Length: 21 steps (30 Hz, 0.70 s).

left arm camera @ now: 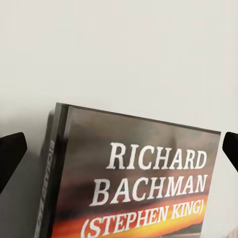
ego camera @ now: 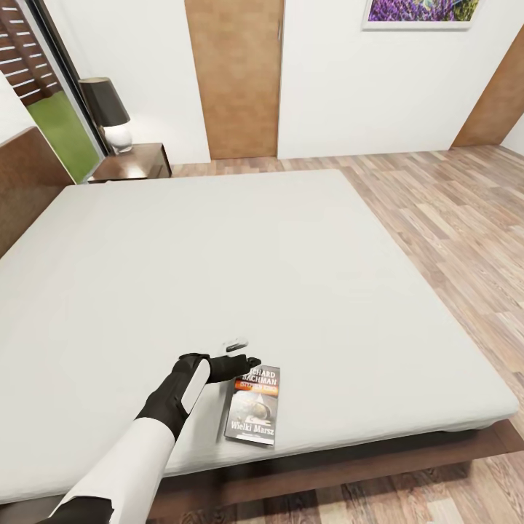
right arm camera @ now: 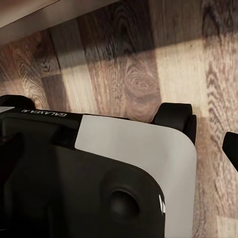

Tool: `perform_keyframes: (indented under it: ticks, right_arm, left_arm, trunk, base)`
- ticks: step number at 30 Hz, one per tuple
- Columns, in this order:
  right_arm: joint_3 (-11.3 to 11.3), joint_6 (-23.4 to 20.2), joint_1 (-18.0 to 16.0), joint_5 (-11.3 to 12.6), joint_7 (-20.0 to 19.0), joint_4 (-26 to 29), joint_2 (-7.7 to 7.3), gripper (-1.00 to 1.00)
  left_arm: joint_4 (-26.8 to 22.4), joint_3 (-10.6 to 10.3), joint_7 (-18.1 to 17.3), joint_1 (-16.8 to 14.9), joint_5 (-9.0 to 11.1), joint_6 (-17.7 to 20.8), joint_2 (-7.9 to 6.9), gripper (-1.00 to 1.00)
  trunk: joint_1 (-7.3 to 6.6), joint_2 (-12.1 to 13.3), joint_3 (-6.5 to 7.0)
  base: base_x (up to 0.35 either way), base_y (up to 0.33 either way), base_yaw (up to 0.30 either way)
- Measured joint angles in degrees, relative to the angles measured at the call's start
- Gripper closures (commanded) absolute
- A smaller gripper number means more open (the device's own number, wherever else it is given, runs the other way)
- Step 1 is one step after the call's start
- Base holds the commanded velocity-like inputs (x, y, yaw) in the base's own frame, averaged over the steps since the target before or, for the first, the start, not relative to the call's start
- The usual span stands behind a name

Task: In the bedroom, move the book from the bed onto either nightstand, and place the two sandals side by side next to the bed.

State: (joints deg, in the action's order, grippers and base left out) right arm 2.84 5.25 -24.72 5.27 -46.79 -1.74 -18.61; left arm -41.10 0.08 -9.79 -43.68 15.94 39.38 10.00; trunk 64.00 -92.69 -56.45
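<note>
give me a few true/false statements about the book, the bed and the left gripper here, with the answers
1. The book lies flat on the bed near its front edge. True.
2. The left gripper has lifted the book clear of the mattress. False: the book lies on the mattress, and the open fingers sit at the book's top edge, one to each side in the left wrist view.
3. A lamp stands on the nightstand beyond the bed's far corner. True.
4. The book's cover reads "Richard Bachman". True.
5. The book rests on the wood floor. False: it is on the mattress.
</note>
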Motion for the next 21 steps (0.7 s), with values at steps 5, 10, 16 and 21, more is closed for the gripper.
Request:
perform_keyframes:
  ticks: [5,10,16,21]
  right_arm:
    - [0.00,-0.01,0.00,0.00,0.00,-0.01,0.00,-1.00]
    - [0.00,0.01,0.00,0.00,0.00,0.01,0.00,-1.00]
    - [0.00,0.01,0.00,0.00,0.00,-0.01,0.00,-1.00]
    - [0.00,-0.01,0.00,0.00,0.00,0.00,0.00,-1.00]
  left_arm:
    - [0.00,0.00,0.01,-0.01,0.03,0.01,0.00,-1.00]
    - [0.01,0.00,0.00,-0.01,0.05,0.00,0.00,-1.00]
    - [0.00,0.00,-0.01,0.00,0.06,-0.01,0.00,-1.00]
    - [0.00,0.00,-0.02,0.01,0.05,-0.03,0.00,-1.00]
  trunk:
    - [0.00,0.00,0.00]
    - [0.00,0.00,0.00]
    - [0.00,0.00,0.00]
    - [0.00,0.00,0.00]
  base:
    - [0.000,0.000,0.000]
    - [0.000,0.000,0.000]
    - [0.000,0.000,0.000]
    - [0.000,0.000,0.000]
